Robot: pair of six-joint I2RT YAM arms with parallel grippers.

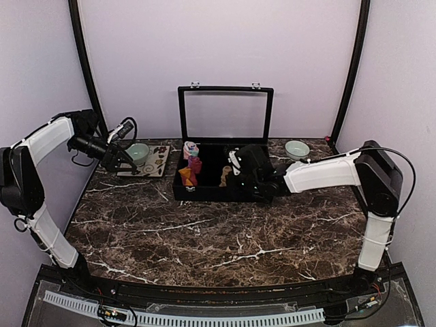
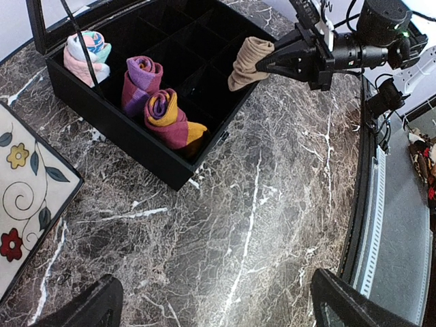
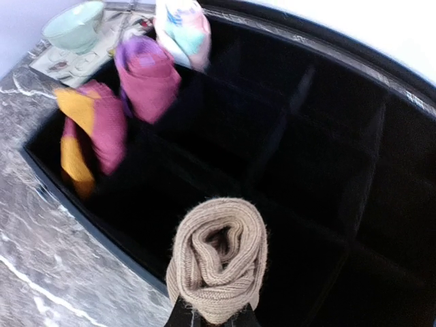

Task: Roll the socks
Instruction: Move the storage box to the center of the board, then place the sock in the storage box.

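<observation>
A tan-brown rolled sock [image 3: 218,259] is pinched at its lower end by my right gripper [image 3: 211,317], which is shut on it. It hangs over the near middle of the black divided box [image 2: 136,146]; the top view shows the tan sock [image 1: 223,176] just left of the right gripper [image 1: 233,178]. Two red-maroon rolls stand in the box's left compartments: one with a purple cuff [image 2: 139,82], one with orange [image 2: 170,119]. My left gripper [image 2: 218,310] is open and holds nothing. It hovers over bare marble left of the box, beside the tray, where the top view places it [image 1: 126,161].
A pink and light-blue rolled bundle [image 2: 85,53] sits in the box's far left corner. The box lid [image 1: 225,112] stands upright behind. A floral tray [image 2: 27,197] and a green bowl [image 1: 138,152] lie left of the box; another bowl [image 1: 297,148] sits back right.
</observation>
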